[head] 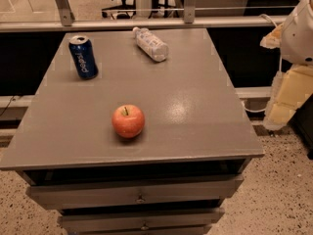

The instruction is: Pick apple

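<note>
The red-orange apple (128,121), with a short dark stem on top, sits upright on the grey cabinet top (195,106), a little left of centre and near the front edge. My gripper (282,109) hangs off the cabinet's right side, beyond its edge, well to the right of the apple and touching nothing. The white arm housing (299,31) is above it at the right edge of the view.
A blue soda can (83,57) stands at the back left of the cabinet top. A clear plastic bottle (151,43) lies on its side at the back centre. Drawers (139,197) run below the front edge. A rail (146,22) and glass are behind.
</note>
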{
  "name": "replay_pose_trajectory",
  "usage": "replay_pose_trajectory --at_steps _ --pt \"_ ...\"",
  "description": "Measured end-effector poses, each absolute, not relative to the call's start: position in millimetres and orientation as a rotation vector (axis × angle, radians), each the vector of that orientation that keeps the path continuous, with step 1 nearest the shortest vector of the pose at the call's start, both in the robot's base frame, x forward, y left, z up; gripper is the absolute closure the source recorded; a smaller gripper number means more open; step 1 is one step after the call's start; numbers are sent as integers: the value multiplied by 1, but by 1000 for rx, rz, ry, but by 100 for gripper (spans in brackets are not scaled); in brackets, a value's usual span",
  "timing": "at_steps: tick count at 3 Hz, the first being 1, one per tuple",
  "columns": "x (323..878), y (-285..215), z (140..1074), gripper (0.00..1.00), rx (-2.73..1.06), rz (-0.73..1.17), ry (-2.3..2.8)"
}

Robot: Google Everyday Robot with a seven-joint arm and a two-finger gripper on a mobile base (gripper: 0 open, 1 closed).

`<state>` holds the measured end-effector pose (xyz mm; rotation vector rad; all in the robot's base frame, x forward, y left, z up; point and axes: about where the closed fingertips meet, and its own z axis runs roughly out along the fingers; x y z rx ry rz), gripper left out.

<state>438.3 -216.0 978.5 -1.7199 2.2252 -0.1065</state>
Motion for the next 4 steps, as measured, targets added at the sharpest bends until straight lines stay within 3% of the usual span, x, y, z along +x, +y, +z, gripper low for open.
replay_pose_trajectory --at_steps 2,4 --pt "456 -195 969 0 -1756 -30 2111" --pt "476 -100 916 0 -1813 379 1910"
